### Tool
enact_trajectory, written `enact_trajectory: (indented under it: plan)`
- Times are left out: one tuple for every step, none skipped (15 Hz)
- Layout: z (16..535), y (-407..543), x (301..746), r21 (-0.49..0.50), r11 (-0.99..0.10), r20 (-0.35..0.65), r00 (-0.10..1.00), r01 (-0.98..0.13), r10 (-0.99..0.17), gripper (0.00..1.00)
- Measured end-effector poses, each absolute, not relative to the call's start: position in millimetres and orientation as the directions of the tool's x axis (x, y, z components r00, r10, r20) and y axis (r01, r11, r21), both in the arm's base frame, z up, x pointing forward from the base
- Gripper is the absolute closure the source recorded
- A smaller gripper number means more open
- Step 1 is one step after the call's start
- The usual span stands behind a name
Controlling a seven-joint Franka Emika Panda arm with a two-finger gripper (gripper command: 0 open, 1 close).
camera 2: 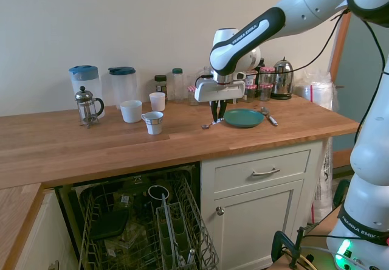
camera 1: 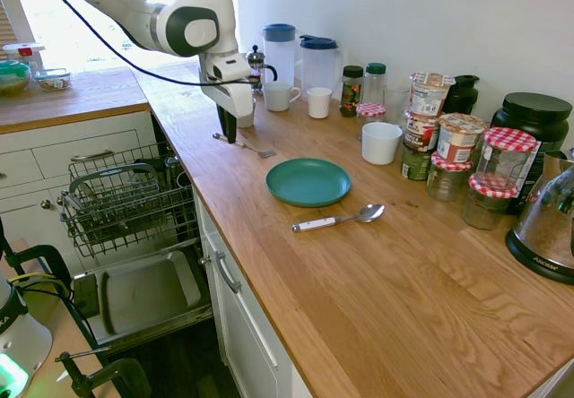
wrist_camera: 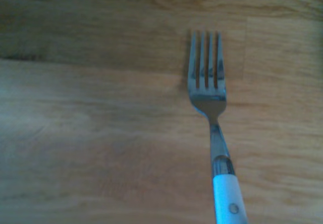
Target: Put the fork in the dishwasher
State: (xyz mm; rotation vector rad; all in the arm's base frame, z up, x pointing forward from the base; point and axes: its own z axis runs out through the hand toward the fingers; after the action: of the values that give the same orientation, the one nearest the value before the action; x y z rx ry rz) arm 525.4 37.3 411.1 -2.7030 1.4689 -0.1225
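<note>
Dishwasher [camera 1: 134, 228] stands open below the counter's [camera 1: 377, 290] front edge, its rack pulled out. My tool [camera 1: 230, 134] points down at the fork's [camera 1: 244, 144] handle end; the fork lies flat on the counter beside the green plate [camera 1: 308, 181]. Whether my tool grips it, I cannot tell.

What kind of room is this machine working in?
Almost certainly a home kitchen. There is a long wooden countertop, an open dishwasher with a wire rack built in under it, and a French press, cups and food jars standing along the wall.
</note>
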Motion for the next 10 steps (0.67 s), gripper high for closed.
enact_trajectory:
  plan:
    - [421, 42, 516, -0.095, -0.565, 0.031, 0.564, -0.820, -0.825, 1.00]
    - [431, 47, 507, -0.095, -0.583, 0.024, 0.584, -0.807, -0.811, 1.00]
    - [440, 52, 499, -0.097, -0.600, 0.016, 0.601, -0.794, -0.799, 1.00]
    - [446, 59, 492, -0.098, -0.616, 0.009, 0.618, -0.782, -0.786, 1.00]
    - [452, 67, 486, -0.098, -0.628, 0.005, 0.630, -0.772, -0.776, 1.00]
    - [457, 77, 481, -0.098, -0.641, 0.002, 0.644, -0.761, -0.765, 1.00]
    - [460, 88, 476, -0.095, -0.655, -0.003, 0.659, -0.749, -0.752, 1.00]
    - [460, 100, 471, -0.092, -0.671, -0.013, 0.675, -0.736, -0.738, 1.00]
    - [461, 113, 465, -0.086, -0.690, -0.023, 0.693, -0.719, -0.720, 1.00]
    - [460, 127, 457, -0.076, -0.710, -0.034, 0.714, -0.700, -0.700, 1.00]
